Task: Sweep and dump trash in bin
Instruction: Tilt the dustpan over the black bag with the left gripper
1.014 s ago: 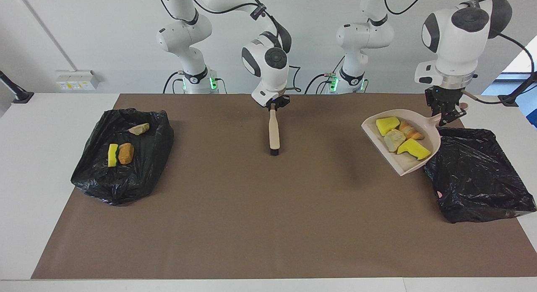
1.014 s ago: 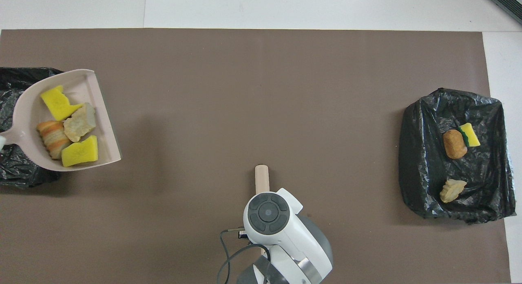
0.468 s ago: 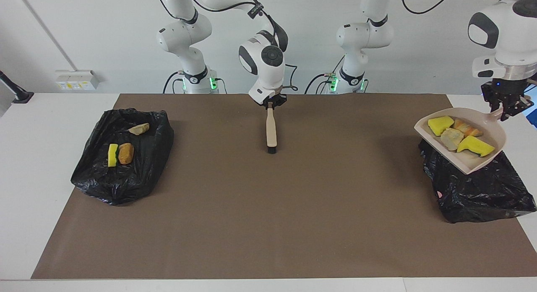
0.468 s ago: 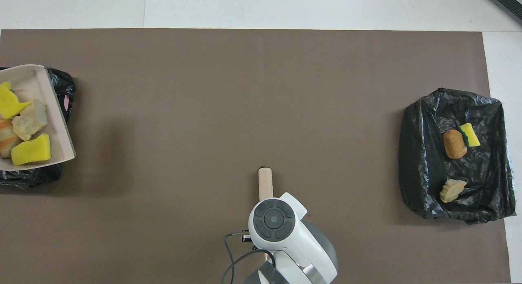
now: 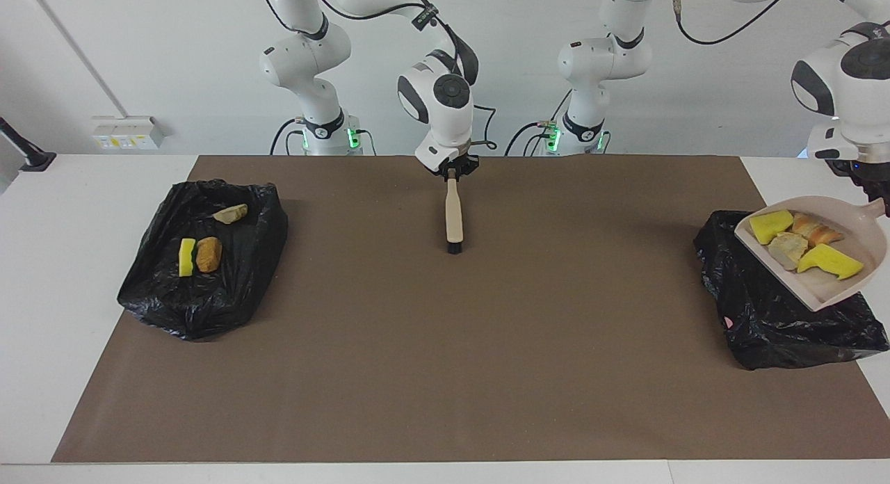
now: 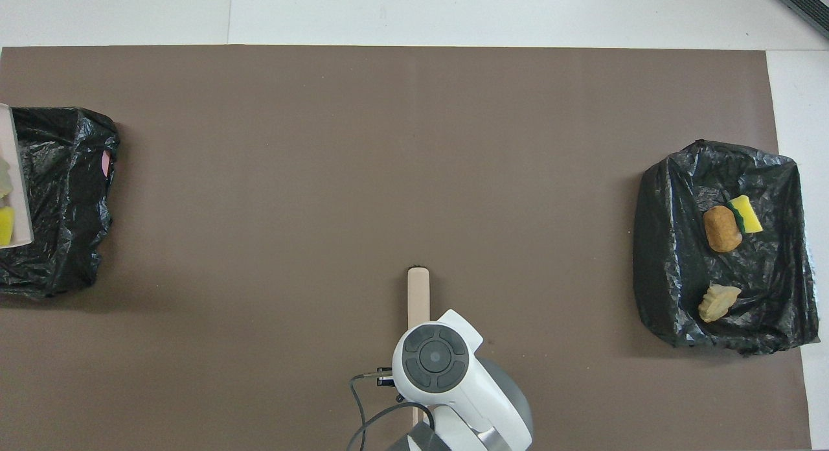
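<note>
Four pieces of the trash (image 5: 806,246), two yellow sponge chunks and two tan bread-like lumps, are carried in the beige plastic dustpan (image 5: 834,293), which has been moved since a second ago from beside the crumpled black plastic bin bag (image 5: 779,317) at the left arm's end of the table to a place over that bag, farther toward the table's end. In the overhead view only a sliver of the dustpan is seen at the frame's edge, where a second ago the whole pan was shown. The dustpan's handle is gripped by the left gripper (image 5: 872,192), whose fingers are closed on it at the frame's edge; the four pieces lie just below and beside that gripper, in the pan, tilted toward the pan's lip.

Three more pieces, a yellow-and-green sponge chunk, an orange-brown lump and a pale tan lump, are seen on the second black plastic bag (image 5: 201,289) at the right arm's end of the table, well apart from both grippers, unchanged.

The beige-handled brush with black bristles (image 5: 453,220) is found in the middle of the brown mat (image 5: 445,373), bristles down. The right gripper (image 5: 452,172) is at the handle's top; whether its fingers are closed on it cannot be told
</note>
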You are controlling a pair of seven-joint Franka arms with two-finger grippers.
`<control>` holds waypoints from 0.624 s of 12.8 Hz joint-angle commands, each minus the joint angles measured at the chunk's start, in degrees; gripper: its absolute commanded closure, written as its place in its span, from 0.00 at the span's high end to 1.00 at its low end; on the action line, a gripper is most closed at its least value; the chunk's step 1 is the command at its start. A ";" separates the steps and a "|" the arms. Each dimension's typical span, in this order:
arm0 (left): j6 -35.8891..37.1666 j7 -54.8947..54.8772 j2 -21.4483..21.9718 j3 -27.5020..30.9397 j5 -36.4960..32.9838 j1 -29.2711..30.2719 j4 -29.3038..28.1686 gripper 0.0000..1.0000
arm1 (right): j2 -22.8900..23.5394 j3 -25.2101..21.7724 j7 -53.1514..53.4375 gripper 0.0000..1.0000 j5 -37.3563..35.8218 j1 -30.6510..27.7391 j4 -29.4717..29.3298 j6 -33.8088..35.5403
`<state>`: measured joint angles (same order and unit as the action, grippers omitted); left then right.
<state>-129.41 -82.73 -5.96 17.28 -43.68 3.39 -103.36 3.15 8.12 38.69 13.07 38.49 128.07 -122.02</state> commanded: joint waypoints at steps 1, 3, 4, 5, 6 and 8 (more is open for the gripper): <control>-2.51 -0.68 -3.26 -0.31 -8.06 1.53 2.55 0.00 | 0.71 -0.04 -2.30 1.00 1.08 -0.08 -0.62 -1.47; -1.03 -0.85 -3.53 -0.40 -11.85 1.27 3.43 0.00 | 1.76 -0.12 -2.21 1.00 0.64 -0.17 -2.29 -1.56; 1.59 -0.85 -3.79 -0.49 -14.92 0.92 4.74 0.00 | 2.12 -0.12 -2.13 1.00 -0.06 -0.17 -3.25 -1.56; 5.01 -0.77 -4.32 -0.92 -18.25 0.66 6.14 0.00 | 2.64 -0.21 -2.13 1.00 -0.24 -0.52 -4.39 -1.56; 7.05 -0.76 -4.93 -1.10 -21.42 -0.13 7.64 0.00 | 2.74 -0.39 -2.39 1.00 -1.11 -0.87 -5.36 -1.56; 9.78 -0.85 -5.29 -1.19 -23.12 -0.75 10.10 0.00 | 2.65 -0.65 -2.48 1.00 -5.22 -3.06 -6.77 -1.91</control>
<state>-122.96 -82.74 -9.48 15.85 -64.88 3.68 -97.52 4.85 7.42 38.10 10.65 37.90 123.28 -122.87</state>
